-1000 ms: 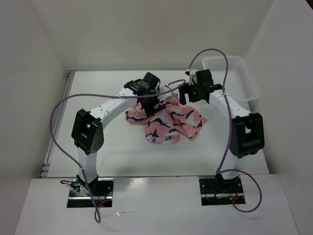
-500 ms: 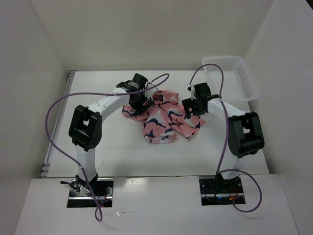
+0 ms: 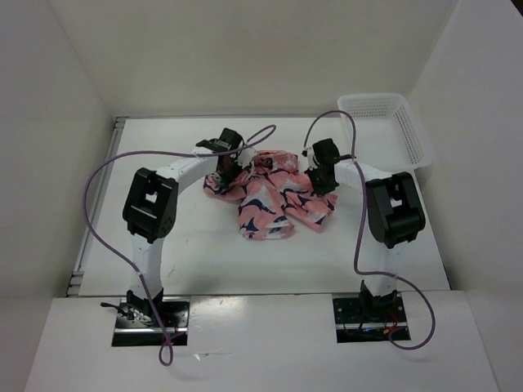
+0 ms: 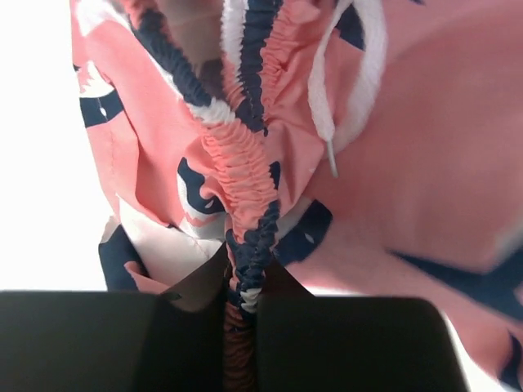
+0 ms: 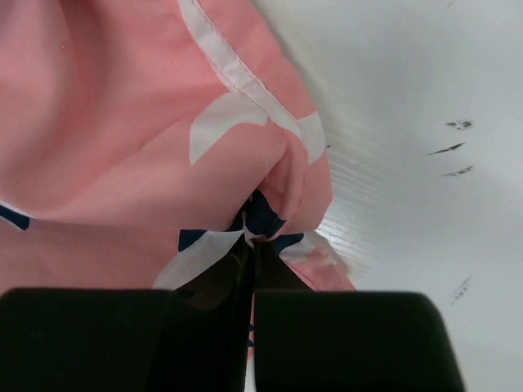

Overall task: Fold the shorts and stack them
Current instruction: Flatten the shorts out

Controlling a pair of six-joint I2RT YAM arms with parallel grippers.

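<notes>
Arms (image 3: 184, 170) (image 3: 365, 173) tucked closer, jaws pinching shorts (image 3: 274, 200)

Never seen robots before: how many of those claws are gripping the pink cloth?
2. The left gripper pinches the shorts' left side; the right gripper pinches their right edge.

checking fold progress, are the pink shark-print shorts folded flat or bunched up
Bunched up: the salmon-pink shark-print cloth shorts lie crumpled, waistband pinched in the left tool, an edge in the right tool.
</notes>
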